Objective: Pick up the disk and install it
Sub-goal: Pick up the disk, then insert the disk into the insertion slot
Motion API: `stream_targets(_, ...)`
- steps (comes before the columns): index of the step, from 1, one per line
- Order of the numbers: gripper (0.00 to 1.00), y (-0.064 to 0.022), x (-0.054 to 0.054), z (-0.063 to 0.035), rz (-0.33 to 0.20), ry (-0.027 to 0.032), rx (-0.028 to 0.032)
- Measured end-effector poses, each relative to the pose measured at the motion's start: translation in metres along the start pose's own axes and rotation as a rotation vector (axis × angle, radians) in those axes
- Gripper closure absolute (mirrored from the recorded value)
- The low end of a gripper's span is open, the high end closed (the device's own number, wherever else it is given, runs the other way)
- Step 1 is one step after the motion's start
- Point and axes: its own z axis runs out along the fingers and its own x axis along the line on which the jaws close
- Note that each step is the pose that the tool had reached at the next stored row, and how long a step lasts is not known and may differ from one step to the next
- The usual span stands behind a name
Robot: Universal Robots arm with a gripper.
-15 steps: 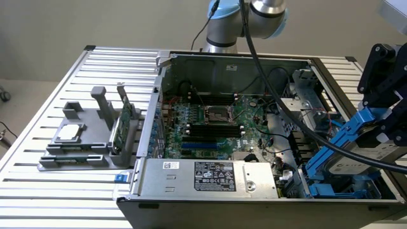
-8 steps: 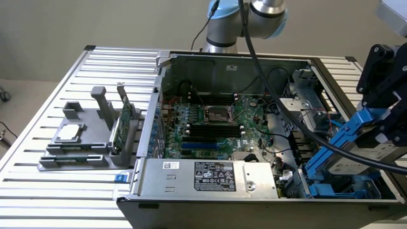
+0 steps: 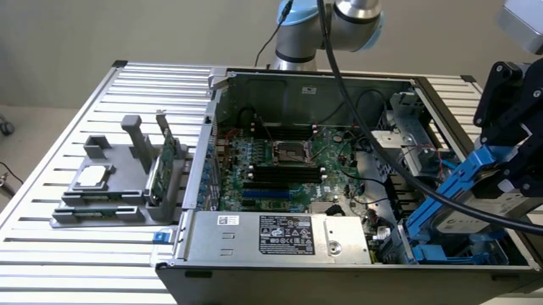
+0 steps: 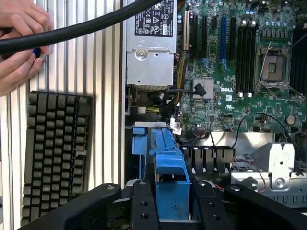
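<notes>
The disk (image 3: 472, 222), silver-grey with blue carrier rails, hangs tilted over the open computer case (image 3: 280, 236), at the corner nearest the camera on the exterior view's right. My black gripper (image 3: 498, 183) is shut on its upper end. In the wrist view the blue carrier (image 4: 171, 179) sits clamped in my gripper (image 4: 171, 203), one black finger (image 4: 143, 207) on each side. Its lower end reaches down towards blue plastic parts (image 3: 431, 252) on the case floor. Whether they touch, I cannot tell.
The motherboard (image 3: 280, 162) fills the case middle, and the power supply (image 3: 280, 236) lies along its near wall. A grey fixture (image 3: 106, 190) on the exterior view's left holds a small silver chip (image 3: 91, 176) and a green card (image 3: 166, 159). Beside the case are a keyboard (image 4: 55, 143) and a person's hands (image 4: 19, 43).
</notes>
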Motion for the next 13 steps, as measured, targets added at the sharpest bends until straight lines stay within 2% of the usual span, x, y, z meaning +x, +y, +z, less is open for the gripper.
stream_targets(13, 0.67, 0.0, 0.0003, 0.0049, 0.0, -0.0001, 0.0)
